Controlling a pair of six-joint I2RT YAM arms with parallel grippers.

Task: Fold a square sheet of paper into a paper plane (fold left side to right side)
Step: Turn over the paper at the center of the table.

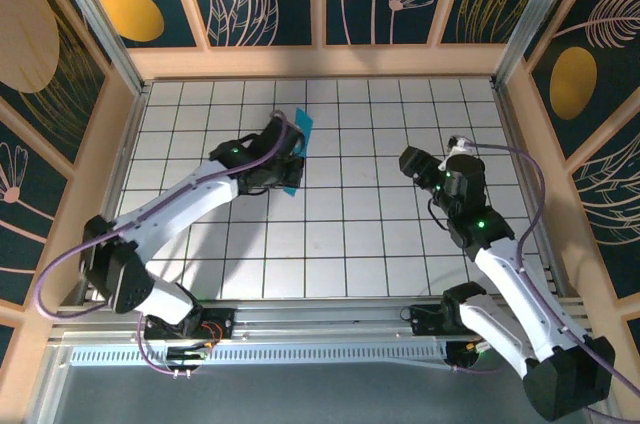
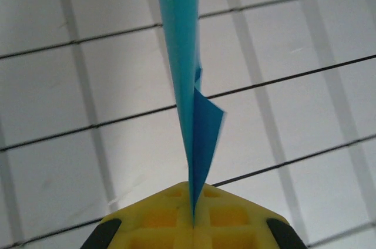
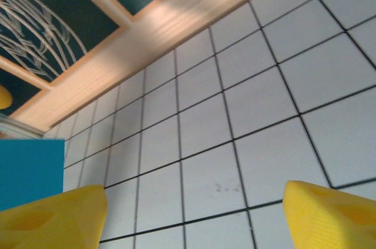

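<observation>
Left hand [image 2: 192,218]: clenched on the paper plane [image 2: 182,55], pinching one end. The paper stands edge-on and runs away from the fingers, with a small flap splayed to one side.
Right hand [image 3: 194,216]: released, fingers wide apart, nothing between them, well apart from the left hand.
Paper plane, location: left of centre over the white-tiled tabletop [image 1: 340,234], apparently lifted off it.
Step in hand: carrying the sheet with the left hand; it is still broad, only seen edge-on.
Next move: probably calls for the left hand to lay the sheet on the table and let go, without crumpling the thin paper.
</observation>
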